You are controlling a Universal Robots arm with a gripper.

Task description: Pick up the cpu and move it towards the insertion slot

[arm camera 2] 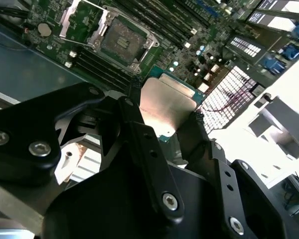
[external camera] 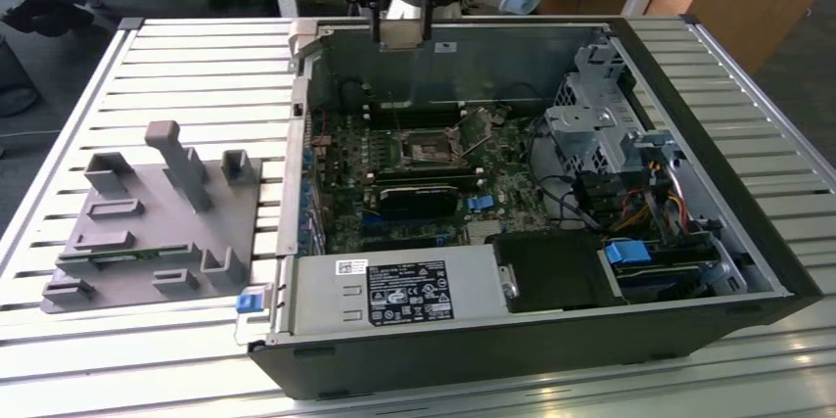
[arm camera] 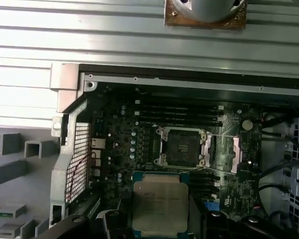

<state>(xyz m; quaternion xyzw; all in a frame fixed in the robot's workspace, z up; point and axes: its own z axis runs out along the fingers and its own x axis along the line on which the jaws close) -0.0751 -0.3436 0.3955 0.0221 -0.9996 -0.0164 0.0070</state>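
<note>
The end effector [arm camera 2: 167, 112] is closed on the cpu [arm camera 2: 167, 107]; in the second wrist view its black fingers [arm camera 2: 134, 124] press against two opposite edges of the silvery chip, which hangs above the motherboard clear of any surface; in the first wrist view the cpu [arm camera: 158, 206] sits at about six o'clock from the insertion slot [arm camera: 182, 148], near it but not over it; the insertion slot [arm camera 2: 120, 42] lies open, its silver frame around a dark centre, with its hinged metal cover [arm camera: 228, 152] folded out beside it; in the exterior view the end effector [external camera: 398, 17] hovers over the far wall of the open computer case [external camera: 679, 56], at twelve o'clock from the insertion slot [external camera: 430, 147]; the case rests on the slatted counter [external camera: 196, 75]; a grey fixture [external camera: 151, 232] stands on the counter at the exterior view's left, well apart from the case.
</note>
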